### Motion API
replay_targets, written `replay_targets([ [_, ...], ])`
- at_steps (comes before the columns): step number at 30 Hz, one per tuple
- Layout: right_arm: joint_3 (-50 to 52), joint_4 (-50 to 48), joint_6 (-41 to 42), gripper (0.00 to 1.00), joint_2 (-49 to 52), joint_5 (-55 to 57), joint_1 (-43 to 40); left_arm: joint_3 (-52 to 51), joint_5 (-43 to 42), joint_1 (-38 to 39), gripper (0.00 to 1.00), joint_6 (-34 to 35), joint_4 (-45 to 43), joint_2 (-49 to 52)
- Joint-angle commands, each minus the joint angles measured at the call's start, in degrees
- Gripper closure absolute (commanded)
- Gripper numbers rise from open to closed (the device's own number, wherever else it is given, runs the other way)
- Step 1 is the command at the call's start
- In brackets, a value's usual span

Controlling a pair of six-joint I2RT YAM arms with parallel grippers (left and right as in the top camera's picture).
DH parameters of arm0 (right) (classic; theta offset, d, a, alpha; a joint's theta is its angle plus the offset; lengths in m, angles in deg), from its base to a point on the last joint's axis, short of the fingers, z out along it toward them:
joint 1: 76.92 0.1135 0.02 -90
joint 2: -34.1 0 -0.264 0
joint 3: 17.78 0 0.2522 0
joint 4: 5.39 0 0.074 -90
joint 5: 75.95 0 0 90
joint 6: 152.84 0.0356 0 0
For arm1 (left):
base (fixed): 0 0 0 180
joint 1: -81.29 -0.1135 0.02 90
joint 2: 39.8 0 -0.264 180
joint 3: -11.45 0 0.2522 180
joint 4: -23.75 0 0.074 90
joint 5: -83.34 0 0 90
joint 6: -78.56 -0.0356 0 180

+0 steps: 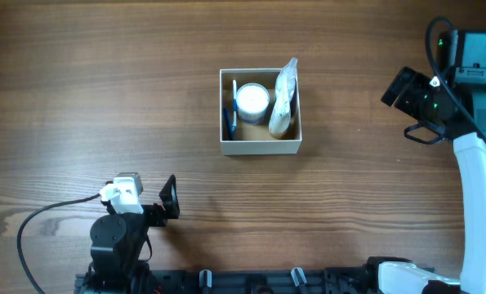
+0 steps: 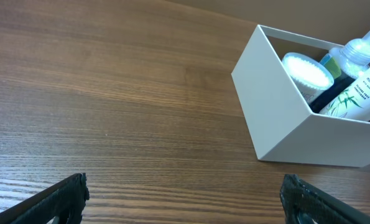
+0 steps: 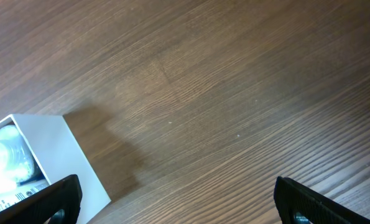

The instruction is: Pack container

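White square cardboard box (image 1: 259,147) holds round white-lidded jar (image 1: 252,100) and white plastic tube (image 1: 283,108); packing looks done. Left gripper (image 2: 183,186) and right gripper (image 3: 175,193) both spread apart, empty.

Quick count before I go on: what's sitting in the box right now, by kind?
Round white-lidded jar: 1
Clear bottle: 1
White tube with leaf print: 1
Slim blue items, kind unclear: 2
Total: 5 things in the container
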Motion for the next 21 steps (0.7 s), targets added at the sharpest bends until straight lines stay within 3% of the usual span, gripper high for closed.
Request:
replay_targets([
  [1, -0.3, -0.1, 0.8, 0.00, 0.4, 0.4, -0.2, -0.5, -0.9, -0.5, 0.00, -1.0, 0.0, -0.6],
  [15, 0.2, -0.5, 0.9, 0.00, 0.2, 0.4, -0.2, -0.5, -0.9, -0.5, 0.00, -1.0, 0.0, -0.6],
  [21, 5.5, -1.1, 0.8, 0.00, -11.7, 1.0, 0.3, -0.5, -0.9, -0.5, 0.00, -1.0, 0.0, -0.6],
])
